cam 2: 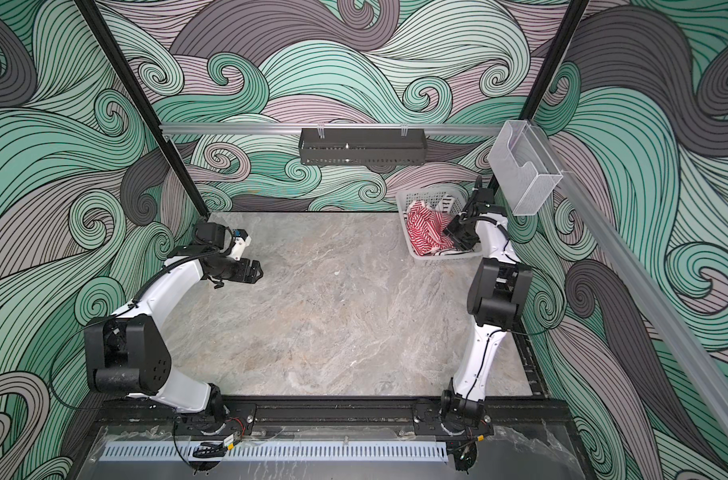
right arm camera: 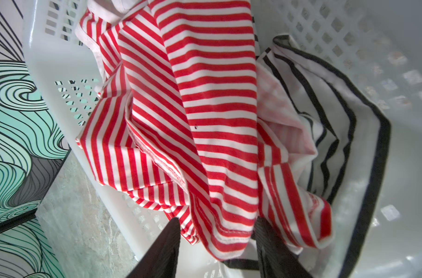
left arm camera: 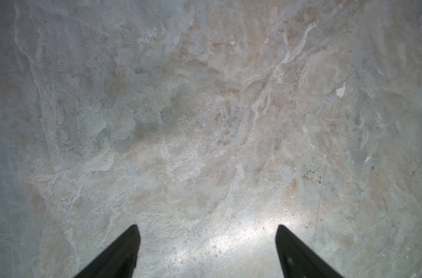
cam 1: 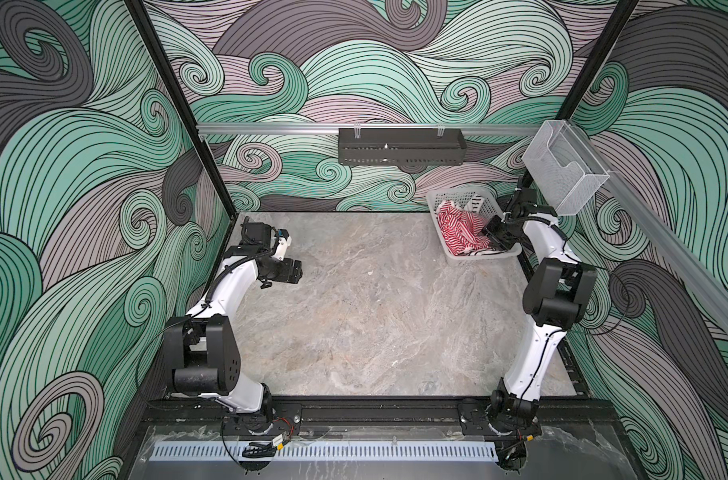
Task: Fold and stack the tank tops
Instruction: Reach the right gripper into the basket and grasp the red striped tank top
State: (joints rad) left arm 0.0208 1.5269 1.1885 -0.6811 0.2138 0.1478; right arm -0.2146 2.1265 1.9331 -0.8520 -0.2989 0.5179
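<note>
— Right claw (right arm camera: 217, 219), status?
— My jaws straddle the red-and-white tank top (right arm camera: 200, 108); gripped or not, I can't tell. It lies over the black-striped tank top (right arm camera: 330, 101) in the white basket (cam 1: 449, 196) at two o'clock. My left claw (left arm camera: 207, 226) gapes.

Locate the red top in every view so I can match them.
Top view: far right corner, red top in the basket.
Top view: same spot, in the basket.
Left wrist: not in it, only table.
Right wrist: fills the middle, hem between the jaws of the right gripper.
Shared landmark: the basket, seen in all but the left wrist.
</note>
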